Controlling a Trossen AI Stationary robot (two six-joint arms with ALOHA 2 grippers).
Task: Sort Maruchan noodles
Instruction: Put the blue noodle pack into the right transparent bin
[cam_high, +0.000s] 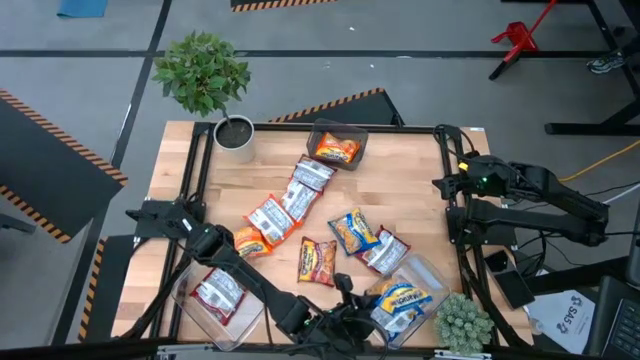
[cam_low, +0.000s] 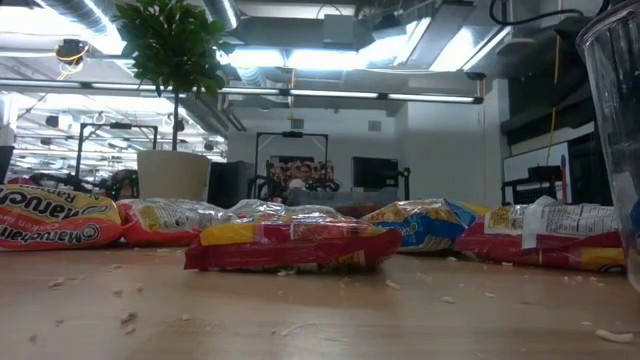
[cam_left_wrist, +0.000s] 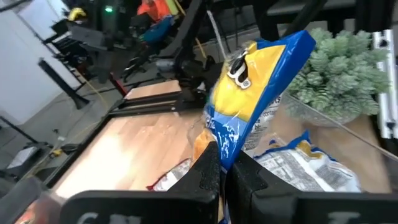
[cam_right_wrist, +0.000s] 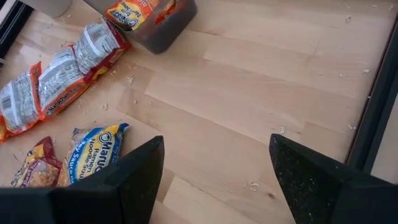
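Gripping a crinkly blue-and-yellow noodle packet (cam_left_wrist: 258, 93) by its edge, the left gripper (cam_left_wrist: 224, 171) is clenched at the wooden table's (cam_high: 400, 190) near edge, beside a clear bin (cam_high: 425, 275) at the near right corner. Flat, shiny orange, silver-and-red and blue packets (cam_high: 300, 190) lie scattered across the middle. The right gripper (cam_right_wrist: 214, 168) hangs wide open, empty, over bare wood near the right edge. A potted plant (cam_high: 205, 75) stands at the far left corner.

Far centre of surface (cam_high: 400, 180): bin (cam_high: 338, 146) holding one packet (cam_high: 335, 151). Near left bin (cam_high: 218, 301): one packet. Near right bin (cam_high: 415, 290): packets. Loose packets (cam_high: 300, 190) strewn between. Potted plant (cam_high: 205, 75) far left.
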